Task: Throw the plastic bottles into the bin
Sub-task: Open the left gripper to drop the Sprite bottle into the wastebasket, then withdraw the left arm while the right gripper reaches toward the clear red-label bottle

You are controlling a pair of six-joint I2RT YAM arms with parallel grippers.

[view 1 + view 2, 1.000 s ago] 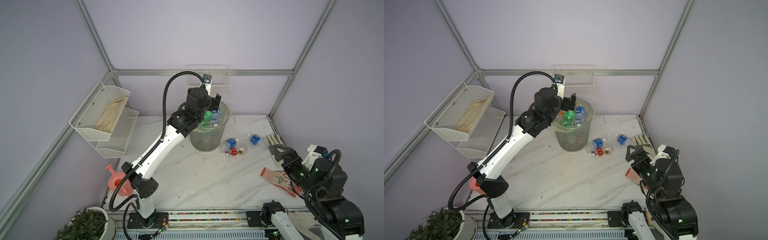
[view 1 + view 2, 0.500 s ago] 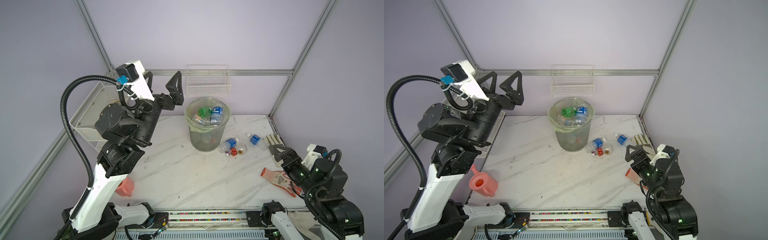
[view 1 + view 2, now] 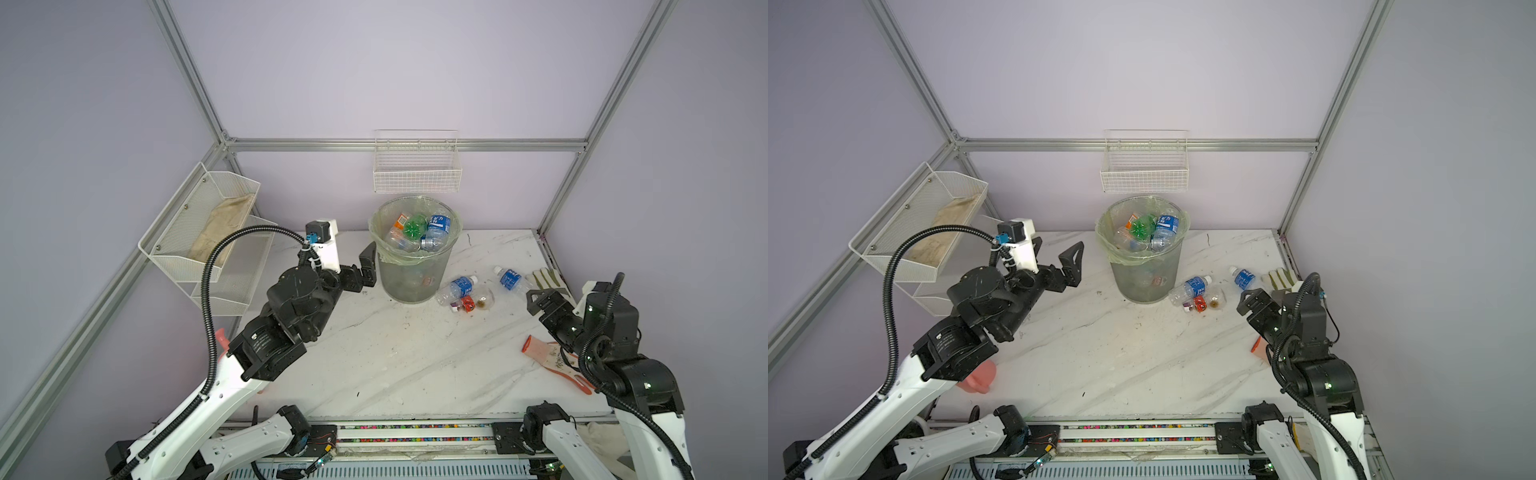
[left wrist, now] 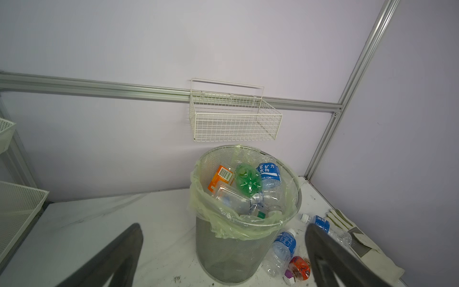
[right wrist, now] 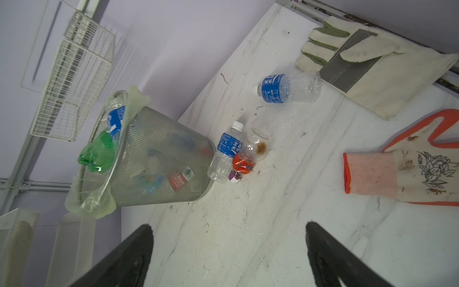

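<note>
The bin (image 3: 415,266), a grey mesh wastebasket with a pale green liner, stands at the back of the marble table. Several plastic bottles fill it, a green one (image 3: 415,226) and a blue-labelled one (image 3: 438,226) on top. Right of its foot lie a blue-labelled bottle (image 3: 457,289), a small red-labelled one (image 3: 467,304) and a clear one (image 3: 484,299). Another blue-labelled bottle (image 3: 510,279) lies further right. My left gripper (image 3: 1055,254) hangs open and empty left of the bin (image 4: 236,248). My right gripper (image 3: 540,301) is open and empty near the right edge, short of the bottles (image 5: 226,151).
A white fabric glove (image 3: 544,277) and an orange-trimmed glove (image 3: 548,357) lie at the right edge. A white wire basket (image 3: 417,174) hangs above the bin. A two-tier mesh rack (image 3: 208,232) is on the left wall. A pink watering can (image 3: 978,376) is under my left arm.
My left gripper was over the bin with the green bottle, which now lies in it. The arm swung back left and high, then came down left of the bin. The right arm came down a little.
</note>
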